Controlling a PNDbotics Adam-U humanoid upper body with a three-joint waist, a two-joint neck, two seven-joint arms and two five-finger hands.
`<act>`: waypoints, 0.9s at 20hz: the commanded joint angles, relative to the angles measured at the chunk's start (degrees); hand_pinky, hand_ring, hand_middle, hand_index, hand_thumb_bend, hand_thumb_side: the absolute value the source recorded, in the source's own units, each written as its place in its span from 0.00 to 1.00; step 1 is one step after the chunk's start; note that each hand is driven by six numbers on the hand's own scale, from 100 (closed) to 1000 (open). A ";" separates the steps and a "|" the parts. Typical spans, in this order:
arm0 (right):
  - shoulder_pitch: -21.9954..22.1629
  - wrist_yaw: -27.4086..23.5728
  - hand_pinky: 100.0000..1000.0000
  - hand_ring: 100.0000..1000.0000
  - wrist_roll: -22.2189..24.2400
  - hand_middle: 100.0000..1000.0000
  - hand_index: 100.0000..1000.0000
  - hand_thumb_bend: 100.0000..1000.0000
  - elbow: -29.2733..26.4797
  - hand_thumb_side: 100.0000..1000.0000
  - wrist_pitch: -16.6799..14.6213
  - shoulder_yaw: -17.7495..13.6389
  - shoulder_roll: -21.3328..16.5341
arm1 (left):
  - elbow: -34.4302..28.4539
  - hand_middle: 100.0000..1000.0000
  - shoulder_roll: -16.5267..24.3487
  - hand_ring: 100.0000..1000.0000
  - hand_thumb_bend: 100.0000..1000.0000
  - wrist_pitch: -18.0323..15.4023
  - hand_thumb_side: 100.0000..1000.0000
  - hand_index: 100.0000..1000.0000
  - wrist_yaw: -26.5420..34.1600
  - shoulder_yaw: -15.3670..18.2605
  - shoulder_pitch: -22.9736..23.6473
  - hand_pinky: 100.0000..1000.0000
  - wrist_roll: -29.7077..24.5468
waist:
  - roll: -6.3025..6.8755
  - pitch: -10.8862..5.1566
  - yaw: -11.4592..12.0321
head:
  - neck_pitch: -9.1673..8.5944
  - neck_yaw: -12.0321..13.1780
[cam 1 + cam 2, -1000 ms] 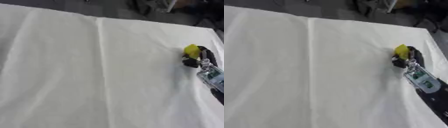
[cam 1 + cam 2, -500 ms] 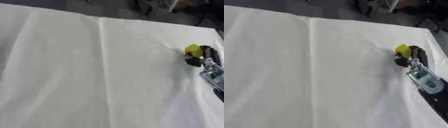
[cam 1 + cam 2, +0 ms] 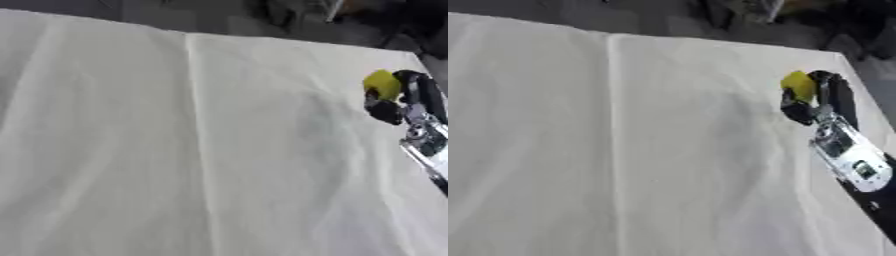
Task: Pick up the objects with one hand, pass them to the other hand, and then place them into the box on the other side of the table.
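A small yellow thing (image 3: 799, 86) is held over the far right of the table. It is round and bright, but it is too blurry to say what it is. The robot's right hand (image 3: 815, 97) is wrapped around it. Black fingers (image 3: 837, 95) curl over the right side of the yellow thing, and a black thumb tip presses in just under it, on the near side. So the hand is closed on the yellow thing, pinching it between the fingers and the thumb. The yellow thing is lifted a little off the table.

Behind the hand, a silver wrist with a small green part runs toward the near right corner, and then the arm turns black.

The table (image 3: 201, 150) is covered with a white cloth. A long fold line runs from far to near, a bit left of the middle. Soft wrinkles spread across the cloth. The yellow thing and the hand are close to the right edge of the cloth.

Past the far edge of the table the floor is dark grey, with some dark shapes that are too blurry to make out.

The left hand does not show in either view.
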 commanded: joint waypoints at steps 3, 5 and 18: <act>-1.19 3.24 0.62 0.62 -18.30 0.43 0.49 0.00 -3.76 0.00 14.95 3.23 -1.00 | -1.01 0.70 1.25 0.18 0.81 0.19 0.50 0.80 0.85 0.81 -0.42 1.00 -0.25 | 1.30 -2.60 -1.59 | 1.76 2.04; -1.85 2.58 0.62 0.59 -18.30 0.42 0.49 0.00 -3.80 0.00 11.78 5.17 -0.49 | -1.01 0.70 1.34 0.18 0.81 0.28 0.50 0.80 1.17 0.88 -0.56 1.00 -0.51 | 1.63 -3.32 -2.15 | 2.01 3.23; -6.00 7.30 0.60 0.56 -18.30 0.42 0.48 0.00 -3.81 0.00 1.19 15.33 3.84 | -1.01 0.70 2.03 0.18 0.81 1.31 0.49 0.80 3.38 1.91 0.20 1.00 -1.15 | 3.63 -7.95 -4.81 | 5.77 10.16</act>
